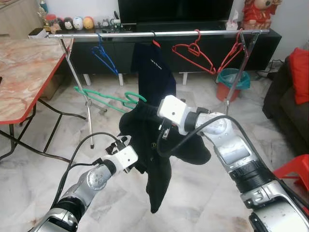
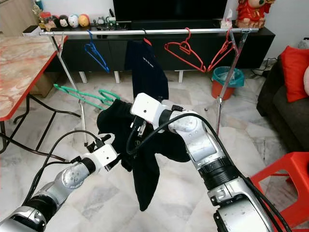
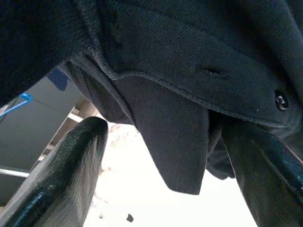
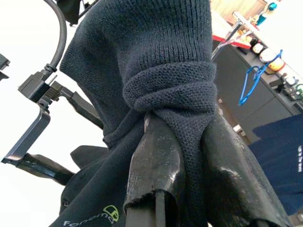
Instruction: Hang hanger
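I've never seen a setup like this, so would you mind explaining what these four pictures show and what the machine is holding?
This is a humanoid robot with two silver arms. The two wide pictures come from its head camera, looking down at a living-room floor. The two close-ups come from cameras on its wrists. The right gripper is shut on a dark shirt that sits on a green hanger. The left gripper is open beneath the shirt's hem. Ahead stands a clothes rail carrying a blue hanger, red hangers and another dark garment.

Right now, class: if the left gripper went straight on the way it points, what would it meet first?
The left gripper points up into the dark shirt. Its wrist view shows the shirt's collar hanging between its open fingers, so it would likely meet the shirt first.
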### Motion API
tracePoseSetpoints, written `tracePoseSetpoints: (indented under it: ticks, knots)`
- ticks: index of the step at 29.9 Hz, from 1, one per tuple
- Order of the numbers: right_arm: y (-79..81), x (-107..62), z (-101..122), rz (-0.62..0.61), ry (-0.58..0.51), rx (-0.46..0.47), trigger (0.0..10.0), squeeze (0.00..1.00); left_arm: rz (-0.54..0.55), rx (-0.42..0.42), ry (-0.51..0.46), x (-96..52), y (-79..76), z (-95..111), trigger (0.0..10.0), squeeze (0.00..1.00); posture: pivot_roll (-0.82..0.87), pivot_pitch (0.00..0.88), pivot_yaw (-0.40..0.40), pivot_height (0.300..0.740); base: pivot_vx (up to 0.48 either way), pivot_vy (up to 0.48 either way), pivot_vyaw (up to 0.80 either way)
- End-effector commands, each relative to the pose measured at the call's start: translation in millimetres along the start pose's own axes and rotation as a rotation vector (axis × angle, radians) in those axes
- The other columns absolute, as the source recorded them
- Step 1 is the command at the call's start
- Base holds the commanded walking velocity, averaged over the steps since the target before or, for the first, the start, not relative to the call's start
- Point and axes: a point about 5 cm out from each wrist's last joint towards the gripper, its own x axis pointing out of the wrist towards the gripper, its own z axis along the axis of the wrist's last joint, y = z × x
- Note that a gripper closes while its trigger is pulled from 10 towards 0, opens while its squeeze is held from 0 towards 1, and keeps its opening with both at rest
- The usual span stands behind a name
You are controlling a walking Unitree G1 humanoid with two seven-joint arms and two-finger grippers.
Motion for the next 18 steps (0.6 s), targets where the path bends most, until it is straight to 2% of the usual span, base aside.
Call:
tracePoseSetpoints:
  ticks: [1, 10, 18]
  knots:
    - [-0.7, -0.1, 11.5, 0.003, -0.041, -0.022, 0.0, 0.0, 0.016, 0.013, 0.013, -2.6, 5.8, -4.4, 10.0, 0.0, -0.06, 0.0, 0.052, 0.74, 0.0, 0.0, 0.0]
    - [3.2, -0.9, 9.5, 0.022, -0.03, -0.02, 0.0, 0.0, 0.08, 0.044, 0.025, -5.0, 15.1, -8.3, 10.0, 0.0, -0.06, 0.001, 0.051, 0.74, 0.0, 0.0, 0.0]
    - [5.1, -0.8, 10.3, 0.031, -0.031, -0.02, 0.0, 0.0, 0.079, 0.041, 0.029, -3.6, 12.8, -8.2, 10.0, 0.0, -0.06, 0.001, 0.051, 0.74, 0.0, 0.0, 0.0]
